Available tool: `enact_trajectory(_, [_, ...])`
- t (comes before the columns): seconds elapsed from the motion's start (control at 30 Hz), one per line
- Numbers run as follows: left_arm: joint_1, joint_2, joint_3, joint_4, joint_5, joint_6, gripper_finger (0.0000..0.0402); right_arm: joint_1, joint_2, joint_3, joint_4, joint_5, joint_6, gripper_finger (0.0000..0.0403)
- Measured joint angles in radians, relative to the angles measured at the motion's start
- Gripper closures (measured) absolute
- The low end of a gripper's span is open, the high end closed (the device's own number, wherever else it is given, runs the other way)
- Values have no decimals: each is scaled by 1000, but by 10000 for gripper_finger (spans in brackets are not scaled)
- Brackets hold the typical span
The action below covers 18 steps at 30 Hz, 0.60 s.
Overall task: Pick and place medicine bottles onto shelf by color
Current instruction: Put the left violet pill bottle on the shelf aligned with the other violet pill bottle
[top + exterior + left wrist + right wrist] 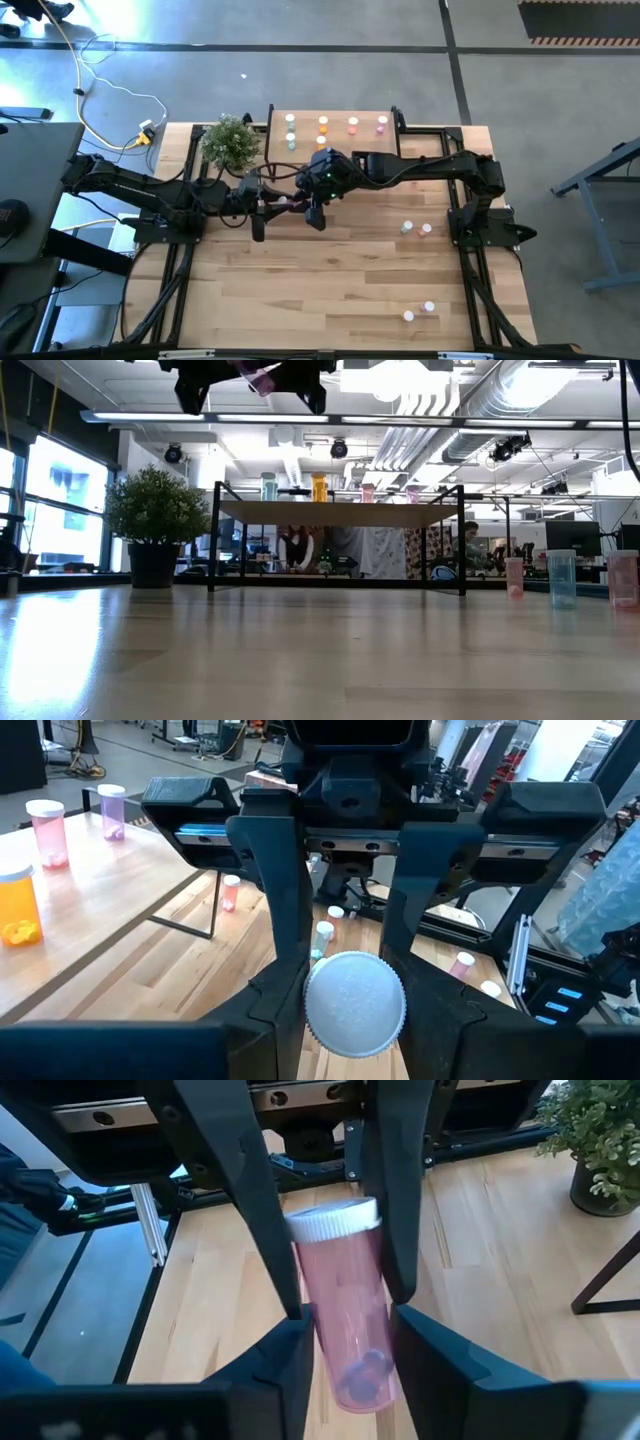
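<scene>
Pink medicine bottle with white cap sits between both grippers above the middle of the table, just in front of the shelf. Left gripper: jaws narrowed, pinching the bottle near its cap end; cap faces the left wrist camera. Right gripper: jaws closed in on the same bottle's body, fingers touching both sides. Both arms meet at this point, high off the tabletop; the low view shows the bottle at the very top, held tilted.

Shelf: bottles stand upright in rows along the board, green toward the left end, then orange, red-pink, and pink toward the right end.

Table: two bottles stand near the right edge beside the right arm base; two more near the front right corner. A potted plant stands at the shelf's left end, near the back left corner.
</scene>
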Motion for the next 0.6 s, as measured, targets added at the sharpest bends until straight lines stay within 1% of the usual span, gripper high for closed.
enact_trajectory(0.13, [0, 0, 0, 0, 0, 0, 284, 0, 0, 0, 3, 0, 0, 302])
enact_trajectory(0.23, [0, 0, 0, 0, 0, 0, 284, 0, 0, 0, 4, -6, 0, 310])
enact_trajectory(0.6, [0, 0, 0, 0, -4, 0, 284, 0, 0, 0, 3, -8, 2, 313])
